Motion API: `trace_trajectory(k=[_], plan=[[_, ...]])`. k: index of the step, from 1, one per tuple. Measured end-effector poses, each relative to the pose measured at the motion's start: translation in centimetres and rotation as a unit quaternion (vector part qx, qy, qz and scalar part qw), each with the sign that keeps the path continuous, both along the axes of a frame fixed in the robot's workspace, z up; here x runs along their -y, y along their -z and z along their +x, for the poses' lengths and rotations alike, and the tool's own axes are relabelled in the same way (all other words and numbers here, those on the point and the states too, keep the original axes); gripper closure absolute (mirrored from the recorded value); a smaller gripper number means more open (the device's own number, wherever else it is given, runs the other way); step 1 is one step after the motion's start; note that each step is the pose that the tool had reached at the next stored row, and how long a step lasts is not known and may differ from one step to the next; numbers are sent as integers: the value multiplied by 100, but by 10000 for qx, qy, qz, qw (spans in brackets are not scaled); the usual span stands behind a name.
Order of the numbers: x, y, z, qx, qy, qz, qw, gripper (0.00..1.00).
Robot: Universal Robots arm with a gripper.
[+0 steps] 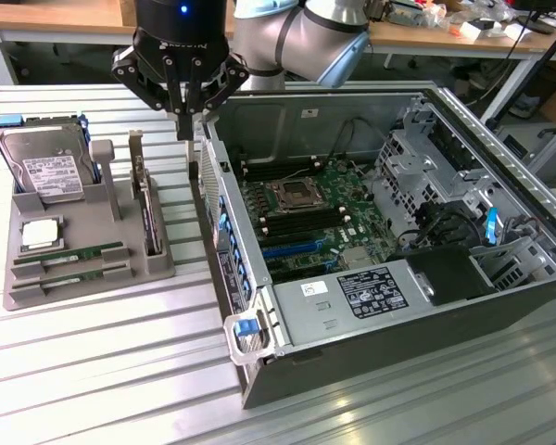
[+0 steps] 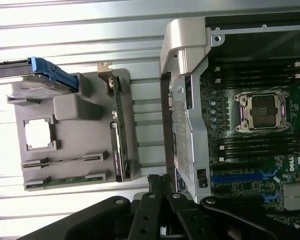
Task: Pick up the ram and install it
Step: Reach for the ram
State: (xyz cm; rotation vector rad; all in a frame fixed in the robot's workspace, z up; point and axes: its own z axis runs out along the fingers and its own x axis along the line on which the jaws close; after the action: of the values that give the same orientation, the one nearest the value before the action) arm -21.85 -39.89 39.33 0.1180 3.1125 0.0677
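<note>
The arm hangs its claw [image 1: 187, 130] fingers-down over the desk [image 1: 93, 371], between the gray tray [image 1: 74, 295] and the open computer case [image 1: 352, 362]. Its fingers are pressed together, gripping nothing. The tray holds one hard drive [image 1: 46, 167], one processor [image 1: 39, 235], one upright expansion card [image 1: 148, 209] and two sticks of ram [image 1: 69, 253] standing on edge.

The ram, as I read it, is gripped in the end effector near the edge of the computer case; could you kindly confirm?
Not quite: the end effector is shut on nothing near the edge of the computer case, and the ram lies in the gray tray, as the exterior view shows.
</note>
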Motion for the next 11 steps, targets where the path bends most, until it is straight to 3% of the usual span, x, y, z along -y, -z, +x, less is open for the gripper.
trace_trajectory(k=[11], plan=[[0,0,-106,0,0,0,10000,90]])
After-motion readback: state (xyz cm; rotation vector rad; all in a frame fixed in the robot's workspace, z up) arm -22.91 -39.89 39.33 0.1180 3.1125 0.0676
